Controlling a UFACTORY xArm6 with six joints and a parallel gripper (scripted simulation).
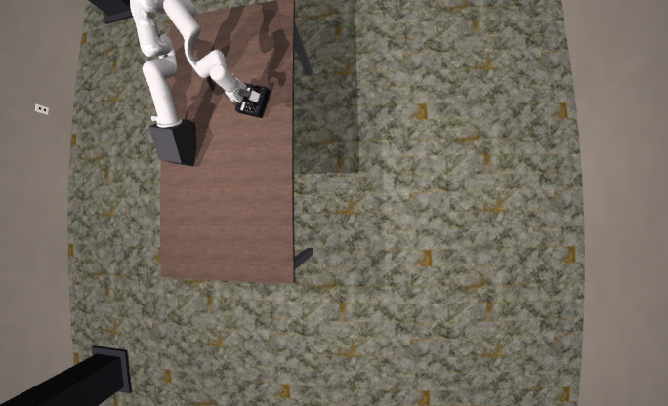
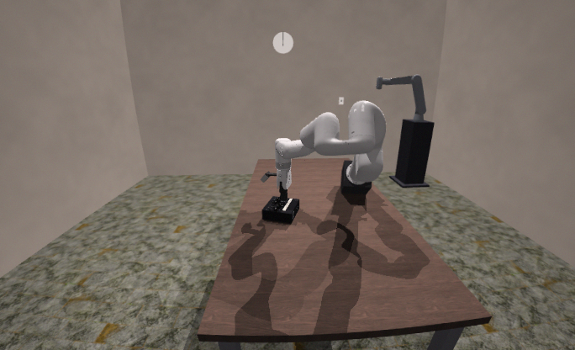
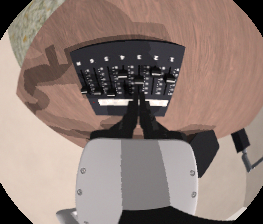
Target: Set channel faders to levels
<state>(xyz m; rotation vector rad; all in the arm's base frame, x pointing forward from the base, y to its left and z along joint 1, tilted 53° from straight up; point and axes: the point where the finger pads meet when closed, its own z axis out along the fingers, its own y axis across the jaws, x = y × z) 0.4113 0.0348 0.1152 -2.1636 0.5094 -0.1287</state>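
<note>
Bare table all round the lighting desk
</note>
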